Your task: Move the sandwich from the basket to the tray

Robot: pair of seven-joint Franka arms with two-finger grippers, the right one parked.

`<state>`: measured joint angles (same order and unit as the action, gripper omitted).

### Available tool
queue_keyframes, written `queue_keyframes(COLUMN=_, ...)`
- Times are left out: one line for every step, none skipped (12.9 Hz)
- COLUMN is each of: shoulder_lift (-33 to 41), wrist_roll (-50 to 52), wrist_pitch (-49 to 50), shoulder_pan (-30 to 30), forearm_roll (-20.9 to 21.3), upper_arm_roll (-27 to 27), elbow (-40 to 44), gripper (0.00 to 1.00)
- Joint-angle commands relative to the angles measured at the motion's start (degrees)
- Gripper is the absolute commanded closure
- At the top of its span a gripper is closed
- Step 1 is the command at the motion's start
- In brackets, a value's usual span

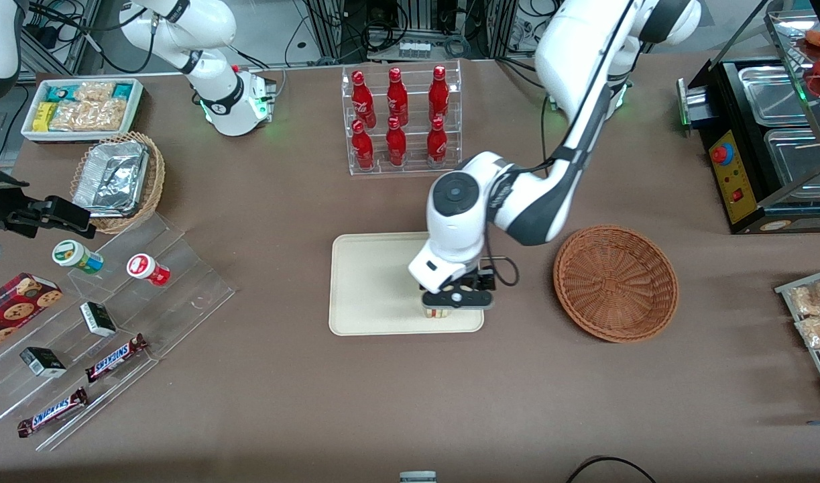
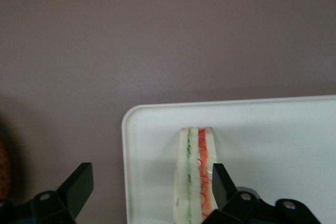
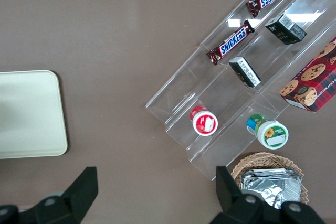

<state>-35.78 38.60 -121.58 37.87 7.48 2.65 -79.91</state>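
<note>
The only writing that reads clearly is "SNICKERS" on the two brown chocolate bars lying on the clear stepped plastic display toward the parked arm's end of the table. On that display there are also small dark cartons, a red-lidded pot and a green-lidded pot, and a red box printed with cookies. Six red bottles with white script on them stand in a clear rack, farther from the front camera than the tray; the script cannot be read.

The tray is flat, cream-white, smooth, with rounded corners and a low rim. On it, near the corner closest to the basket and the front camera, stands the sandwich — a pale wedge on edge, thin green and red filling lines running along it under glossy clear wrap.

The gripper is well above that corner, its black fingers spread wide. One overlaps the sandwich's red side in the wrist view, but is well above it; the other stands well clear, out over the brown tablecloth. It has no hold on anything.

The basket — round, shallow, reddish-brown wicker woven in rings — lies beside the tray toward the working arm's end, with nothing in it.
</note>
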Motion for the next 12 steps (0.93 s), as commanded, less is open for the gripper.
queue_keyframes(shoulder_lift=4.5, wrist_roll=-7.4, wrist_pitch=3.8, shoulder_pan=0.3, forearm_roll=-5.7, upper_arm_roll=4.9, elbow=-0.5, gripper=0.00)
queue_keyframes(shoulder_lift=5.8, wrist_roll=-10.2, wrist_pitch=6.7, shoulder_pan=0.3, forearm_roll=-7.5, upper_arm_roll=7.0, elbow=-0.4, gripper=0.00)
queue_keyframes(shoulder_lift=6.8, wrist_roll=-11.4, wrist_pitch=8.8, shoulder_pan=0.3, forearm_roll=-9.0, upper_arm_roll=9.3, elbow=-0.4, gripper=0.00)
queue_keyframes(shoulder_lift=8.1, wrist_roll=-13.4, wrist_pitch=9.9, shoulder_pan=0.3, forearm_roll=-10.3, upper_arm_roll=10.9, elbow=-0.5, gripper=0.00)
queue_keyframes(shoulder_lift=9.0, wrist_roll=-15.5, wrist_pitch=11.4, shoulder_pan=0.3, forearm_roll=-11.0, upper_arm_roll=12.3, elbow=-0.5, gripper=0.00)
queue_keyframes(shoulder_lift=9.9, wrist_roll=-17.7, wrist_pitch=14.2, shoulder_pan=0.3, forearm_roll=-11.2, upper_arm_roll=14.1, elbow=-0.4, gripper=0.00)
queue_keyframes(shoulder_lift=11.1, wrist_roll=-19.7, wrist_pitch=15.9, shoulder_pan=0.3, forearm_roll=-11.2, upper_arm_roll=15.4, elbow=-0.4, gripper=0.00)
queue_keyframes(shoulder_lift=11.8, wrist_roll=-20.7, wrist_pitch=17.2, shoulder_pan=0.4, forearm_roll=-11.2, upper_arm_roll=16.3, elbow=-0.4, gripper=0.00)
queue_keyframes(shoulder_lift=12.0, wrist_roll=-20.7, wrist_pitch=17.8, shoulder_pan=0.4, forearm_roll=-11.2, upper_arm_roll=17.0, elbow=-0.4, gripper=0.00)
queue_keyframes(shoulder_lift=12.1, wrist_roll=-20.7, wrist_pitch=18.0, shoulder_pan=0.4, forearm_roll=-11.1, upper_arm_roll=17.1, elbow=-0.4, gripper=0.00)
queue_keyframes(shoulder_lift=12.6, wrist_roll=-20.6, wrist_pitch=18.2, shoulder_pan=0.3, forearm_roll=-11.1, upper_arm_roll=17.2, elbow=-0.5, gripper=0.00)
queue_keyframes(shoulder_lift=13.1, wrist_roll=-20.7, wrist_pitch=19.0, shoulder_pan=0.3, forearm_roll=-11.1, upper_arm_roll=17.3, elbow=-0.5, gripper=0.00)
